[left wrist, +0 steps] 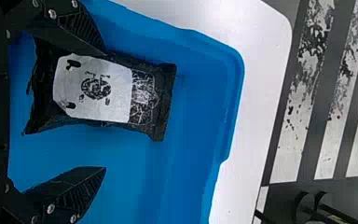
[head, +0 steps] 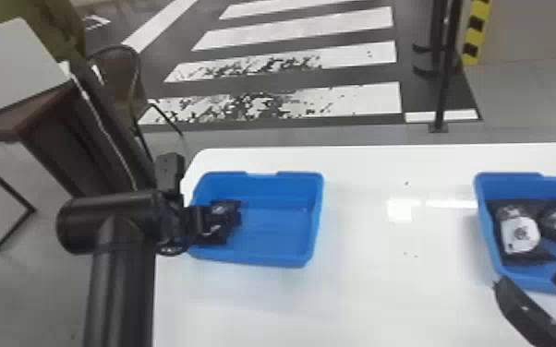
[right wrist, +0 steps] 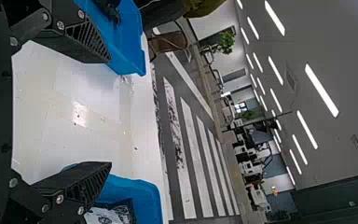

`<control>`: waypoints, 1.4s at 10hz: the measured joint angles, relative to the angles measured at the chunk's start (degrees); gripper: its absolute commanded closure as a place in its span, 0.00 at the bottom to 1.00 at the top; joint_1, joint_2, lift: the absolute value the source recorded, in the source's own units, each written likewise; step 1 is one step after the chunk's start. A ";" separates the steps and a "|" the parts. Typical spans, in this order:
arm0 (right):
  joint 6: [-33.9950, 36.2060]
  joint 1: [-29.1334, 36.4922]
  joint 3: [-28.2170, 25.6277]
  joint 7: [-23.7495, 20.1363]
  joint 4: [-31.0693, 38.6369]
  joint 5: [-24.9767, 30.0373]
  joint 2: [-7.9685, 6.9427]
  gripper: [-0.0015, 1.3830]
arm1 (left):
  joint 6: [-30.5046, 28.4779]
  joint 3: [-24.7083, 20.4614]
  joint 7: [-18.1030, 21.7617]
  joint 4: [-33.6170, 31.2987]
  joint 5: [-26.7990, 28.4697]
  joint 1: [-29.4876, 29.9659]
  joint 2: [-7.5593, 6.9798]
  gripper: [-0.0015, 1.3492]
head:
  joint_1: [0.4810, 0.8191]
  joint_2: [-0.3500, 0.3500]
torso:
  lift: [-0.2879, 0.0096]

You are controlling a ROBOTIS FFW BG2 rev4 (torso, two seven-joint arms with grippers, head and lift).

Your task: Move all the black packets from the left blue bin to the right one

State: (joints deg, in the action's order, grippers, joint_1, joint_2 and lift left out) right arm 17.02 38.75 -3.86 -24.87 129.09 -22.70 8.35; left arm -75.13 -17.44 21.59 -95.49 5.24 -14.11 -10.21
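Left wrist view: black left gripper (left wrist: 105,110) gapes over the white-labelled black packet (left wrist: 93,88) in the left blue plastic bin (left wrist: 238,84); centre the fingers before closing! Black right gripper (right wrist: 110,112) hangs open.

Bright ceiling lights (right wrist: 321,91), glare patches on white table (head: 360,286)

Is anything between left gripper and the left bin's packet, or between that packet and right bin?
Nothing visible stands between the left gripper and the packet. Toward the right bin stand only its wall and the left bin's; the right gripper shows by the right bin's near rim.
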 measured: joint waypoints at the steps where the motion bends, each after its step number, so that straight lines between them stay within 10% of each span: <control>1: 0.14 -0.14 0.06 -0.07 -0.27 -0.33 0.00 0.19 | -0.28 0.52 0.04 1.84 -0.15 -0.73 -0.16 0.52 | 0.63 0.93 | 0.50; 4: 0.36 -0.48 0.09 -0.30 -1.15 -1.43 0.06 0.19 | 0.63 1.18 0.32 4.65 -1.09 -1.20 -0.39 0.90 | 0.63 0.92 | 0.50; 7: 0.55 -0.50 -0.02 -0.36 -1.07 -1.86 0.10 0.19 | 5.20 1.10 2.39 0.68 -1.36 2.08 -0.22 0.90 | 0.63 0.91 | 0.50; 14: 5.53 -7.30 0.68 -5.75 -0.14 -3.67 0.38 0.19 | 15.58 9.02 3.72 -32.30 -11.26 21.21 0.06 0.90 | 0.63 0.71 | 0.50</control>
State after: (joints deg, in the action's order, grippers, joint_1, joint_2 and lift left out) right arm 22.55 31.45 -3.18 -30.63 128.95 -26.37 8.72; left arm -59.55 -8.41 25.31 -127.79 -6.02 7.11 -10.15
